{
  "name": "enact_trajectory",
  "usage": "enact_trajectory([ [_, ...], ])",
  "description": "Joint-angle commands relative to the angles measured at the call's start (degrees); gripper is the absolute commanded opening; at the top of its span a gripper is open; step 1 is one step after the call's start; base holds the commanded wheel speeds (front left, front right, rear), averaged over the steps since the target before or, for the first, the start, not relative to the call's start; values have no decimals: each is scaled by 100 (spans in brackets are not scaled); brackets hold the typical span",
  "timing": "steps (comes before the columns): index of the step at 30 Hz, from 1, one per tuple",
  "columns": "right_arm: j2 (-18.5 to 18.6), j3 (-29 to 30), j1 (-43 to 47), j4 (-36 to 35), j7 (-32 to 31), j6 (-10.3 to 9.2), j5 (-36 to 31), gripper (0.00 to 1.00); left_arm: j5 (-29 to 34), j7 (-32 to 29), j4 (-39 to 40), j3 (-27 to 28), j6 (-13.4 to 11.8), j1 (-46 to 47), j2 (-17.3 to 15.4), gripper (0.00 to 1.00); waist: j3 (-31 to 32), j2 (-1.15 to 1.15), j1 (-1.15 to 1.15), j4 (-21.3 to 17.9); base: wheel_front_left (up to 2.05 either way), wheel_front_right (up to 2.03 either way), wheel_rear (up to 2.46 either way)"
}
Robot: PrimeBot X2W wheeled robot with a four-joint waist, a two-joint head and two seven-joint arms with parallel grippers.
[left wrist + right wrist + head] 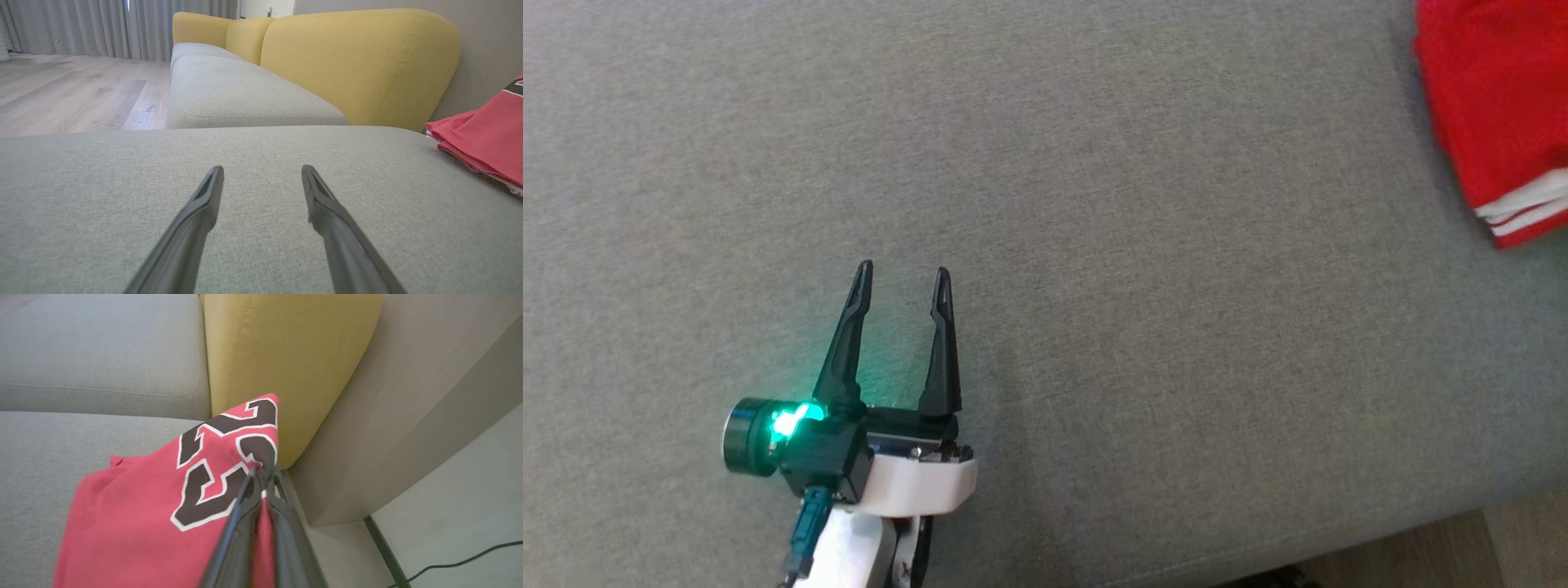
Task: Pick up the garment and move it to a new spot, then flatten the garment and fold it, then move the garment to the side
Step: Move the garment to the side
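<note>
The left end effector (903, 273) hovers low over the grey sofa seat (1143, 245), its two fingers spread wide with nothing between them. The red garment (1494, 106) lies well apart from it at the seat's far right edge, white stripes showing along one hem. From the right wrist, the right end effector (263, 473) is clamped shut on an edge of the garment, near a black numeral outlined in white, with cloth running down between its fingers. That pinched edge stands raised just beside the yellow backrest (286, 347). A dark cable (461, 561) lies on the pale floor (457, 506).
</note>
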State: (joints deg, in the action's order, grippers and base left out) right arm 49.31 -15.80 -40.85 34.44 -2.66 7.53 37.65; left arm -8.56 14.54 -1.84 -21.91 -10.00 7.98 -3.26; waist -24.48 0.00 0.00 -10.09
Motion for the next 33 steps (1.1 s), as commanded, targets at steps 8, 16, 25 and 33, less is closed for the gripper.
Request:
enact_trajectory([
  [8, -209, 115, 477, 235, 212, -4, -623, 100, -92, 46, 106, 118, 0, 19, 38, 100, 377, 0, 0, 286, 0, 0, 0],
  [16, -1376, -169, 1613, -180, 493, -4, -809, 100, -282, 46, 49, 142, -9, -351, 38, 100, 1184, 0, 0, 824, 0, 0, 0],
  [25, -2966, -577, 2874, -364, 1429, -4, -1055, 100, -455, 46, -247, 338, 143, -1184, 38, 100, 2278, 0, 0, 1412, 0, 0, 0],
  [33, -4141, 702, 4005, -1887, 1763, -4, -2038, 100, -330, 46, -167, 705, 328, -1722, 38, 100, 2771, 0, 0, 1652, 0, 0, 0],
])
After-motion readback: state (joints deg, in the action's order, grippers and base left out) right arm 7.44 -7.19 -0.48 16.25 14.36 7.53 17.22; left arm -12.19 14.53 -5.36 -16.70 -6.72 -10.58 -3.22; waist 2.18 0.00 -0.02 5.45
